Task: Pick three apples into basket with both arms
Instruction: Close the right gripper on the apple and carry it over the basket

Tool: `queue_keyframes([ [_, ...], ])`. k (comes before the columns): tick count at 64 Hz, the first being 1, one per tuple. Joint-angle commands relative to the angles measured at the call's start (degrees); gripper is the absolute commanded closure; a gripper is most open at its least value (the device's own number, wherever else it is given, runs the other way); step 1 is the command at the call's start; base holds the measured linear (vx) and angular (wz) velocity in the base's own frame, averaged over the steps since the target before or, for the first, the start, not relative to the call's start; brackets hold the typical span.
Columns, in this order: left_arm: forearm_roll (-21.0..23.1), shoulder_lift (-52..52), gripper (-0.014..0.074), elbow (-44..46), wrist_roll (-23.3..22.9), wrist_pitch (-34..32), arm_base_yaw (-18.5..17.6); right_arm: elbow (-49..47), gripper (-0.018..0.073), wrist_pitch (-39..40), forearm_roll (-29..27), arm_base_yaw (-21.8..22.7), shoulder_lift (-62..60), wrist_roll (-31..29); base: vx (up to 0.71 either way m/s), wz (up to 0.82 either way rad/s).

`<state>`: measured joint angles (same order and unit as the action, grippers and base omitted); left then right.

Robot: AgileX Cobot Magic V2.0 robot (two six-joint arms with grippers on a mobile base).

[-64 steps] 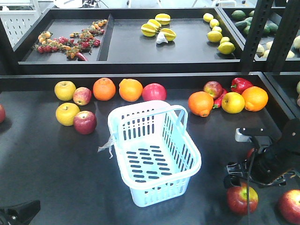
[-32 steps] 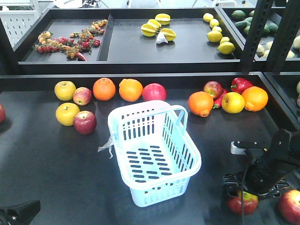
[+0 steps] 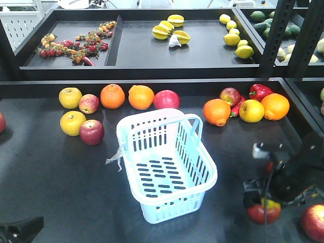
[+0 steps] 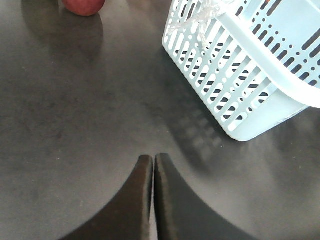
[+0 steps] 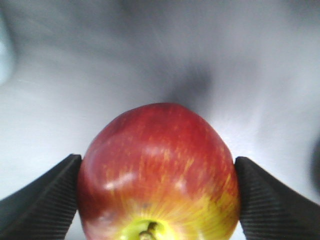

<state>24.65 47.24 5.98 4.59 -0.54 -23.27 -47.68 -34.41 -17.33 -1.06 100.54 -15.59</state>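
Note:
A dark red apple [image 5: 157, 165] with a yellow-green stem end sits between the ribbed fingers of my right gripper [image 5: 157, 159], which touch both its sides. In the front view this apple [image 3: 263, 211] hangs under the right gripper [image 3: 263, 201] at the front right, to the right of the light blue basket [image 3: 152, 215]. Another red apple [image 3: 314, 223] lies at the right edge, and a third [image 3: 91, 132] lies left of the basket. My left gripper [image 4: 153, 157] is shut and empty over bare table, near the basket's corner [image 4: 240, 75].
Along the back of the table lie yellow apples [image 3: 70, 97], oranges [image 3: 112, 95], more red apples [image 3: 230, 95] and a red pepper [image 3: 260, 91]. The shelf behind holds starfruit [image 3: 172, 28] and lemons [image 3: 238, 43]. A black post [image 3: 276, 35] stands at the right.
My right gripper came down around the front-right apple, closed on it and now sits slightly higher with it. The left arm has not moved.

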Motion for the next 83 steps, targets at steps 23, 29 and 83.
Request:
queue_keyframes([
  [23,0.4,-0.3,0.0604,1.2,-0.5,-3.3,-0.1,-2.0,0.0564,-3.1,-23.6,-4.8,-26.4,-15.5,0.00,0.00],
  [29,0.4,-0.3,0.0604,1.2,-0.5,-3.3,-0.1,-4.1,0.0564,-1.0,-29.0,-10.3,-24.6,-19.1,0.00,0.00],
  [83,0.4,-0.3,0.0604,1.2,-0.5,-3.1,-0.1,-20.0,-0.0057,5.8,-29.8,-20.9,1.3,-19.4,0.00,0.00],
])
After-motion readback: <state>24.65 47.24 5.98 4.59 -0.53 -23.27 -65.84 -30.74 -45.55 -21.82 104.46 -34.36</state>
